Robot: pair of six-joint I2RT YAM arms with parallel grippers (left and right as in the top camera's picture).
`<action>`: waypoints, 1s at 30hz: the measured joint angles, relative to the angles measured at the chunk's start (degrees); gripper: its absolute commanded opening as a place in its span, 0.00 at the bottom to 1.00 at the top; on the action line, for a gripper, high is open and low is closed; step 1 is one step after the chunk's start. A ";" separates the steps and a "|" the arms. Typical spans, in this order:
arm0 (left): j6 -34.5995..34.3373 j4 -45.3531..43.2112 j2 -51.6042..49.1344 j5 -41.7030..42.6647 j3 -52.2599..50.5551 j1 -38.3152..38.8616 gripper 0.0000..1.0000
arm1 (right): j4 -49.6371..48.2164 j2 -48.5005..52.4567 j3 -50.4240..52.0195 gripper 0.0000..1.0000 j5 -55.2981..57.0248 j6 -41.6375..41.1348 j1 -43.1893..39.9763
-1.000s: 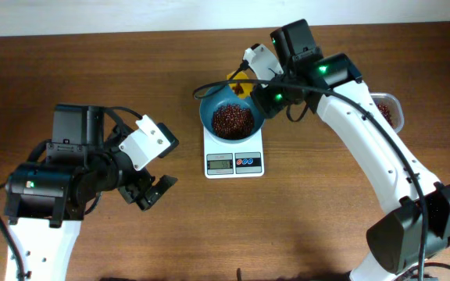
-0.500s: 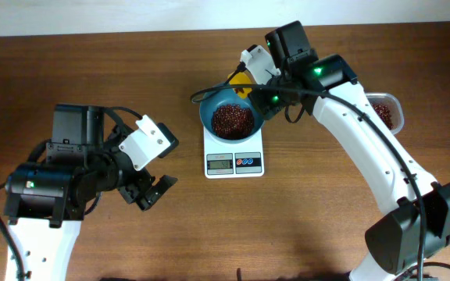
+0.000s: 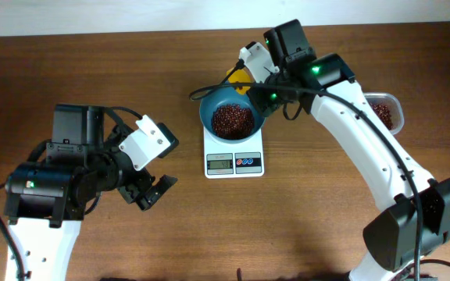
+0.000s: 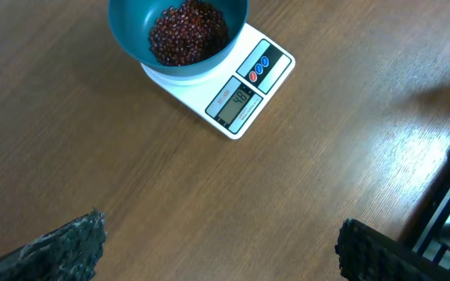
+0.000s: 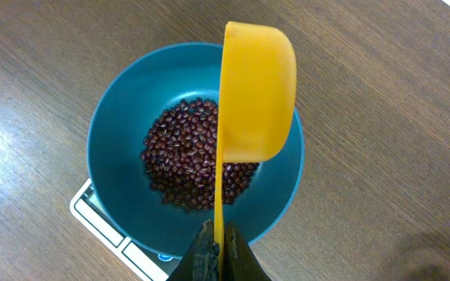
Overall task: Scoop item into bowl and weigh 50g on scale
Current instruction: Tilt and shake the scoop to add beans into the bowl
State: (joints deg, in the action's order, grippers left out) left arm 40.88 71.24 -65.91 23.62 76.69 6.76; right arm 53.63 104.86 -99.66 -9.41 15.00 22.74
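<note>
The teal-blue bowl [image 3: 219, 125] stands on the white scale [image 3: 233, 162] and holds a heap of dark red-brown beans [image 3: 233, 119]. In the right wrist view my right gripper [image 5: 218, 248] is shut on the handle of a yellow scoop [image 5: 255, 94], turned on its side over the bowl [image 5: 116, 140] and its beans [image 5: 186, 164]. The scoop [image 3: 241, 79] also shows in the overhead view at the bowl's far rim. My left gripper [image 4: 217, 242] is open and empty above bare table, with the bowl [image 4: 131, 39] and scale [image 4: 244, 97] ahead of it.
A clear plastic tub [image 3: 387, 112] with more beans sits to the right, partly behind my right arm. My left arm [image 3: 92, 168] hangs over the table's left half.
My right gripper and the yellow scoop have shifted slightly left and away over the bowl's far rim. The left arm has not moved.
</note>
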 measured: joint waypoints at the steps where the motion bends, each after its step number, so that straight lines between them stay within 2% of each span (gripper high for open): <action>1: 0.00 0.00 0.02 0.00 0.00 0.00 0.99 | 0.39 0.09 0.00 0.04 0.26 -0.02 0.28; 4: 0.00 0.02 0.00 0.00 0.00 0.00 0.99 | 3.85 0.35 -0.13 0.04 0.59 -0.02 0.83; 13: 0.00 0.00 0.02 0.00 0.00 0.00 0.99 | 1.86 0.55 -0.20 0.04 2.08 0.00 1.60; 16: 0.00 0.00 0.02 0.02 0.00 0.00 0.99 | 7.26 0.63 -0.33 0.04 2.12 -0.02 1.60; 19: 0.00 0.00 0.02 0.00 0.00 0.00 0.99 | 2.36 0.74 -0.33 0.04 2.12 -0.02 1.60; 22: 0.00 0.02 0.02 0.00 0.00 0.00 0.99 | 1.79 0.74 -0.33 0.04 1.88 -0.02 1.60; 26: 0.00 0.02 0.02 0.00 0.00 0.00 0.99 | 1.81 0.74 -0.33 0.04 -4.94 -2.86 0.85; 30: 0.00 0.02 0.00 0.00 0.00 0.00 0.99 | 1.60 0.74 -0.33 0.04 -20.72 -6.45 -6.01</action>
State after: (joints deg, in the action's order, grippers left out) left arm 40.88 71.26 -65.91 23.62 76.69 6.76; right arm 55.22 105.60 -99.98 -30.13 8.56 16.73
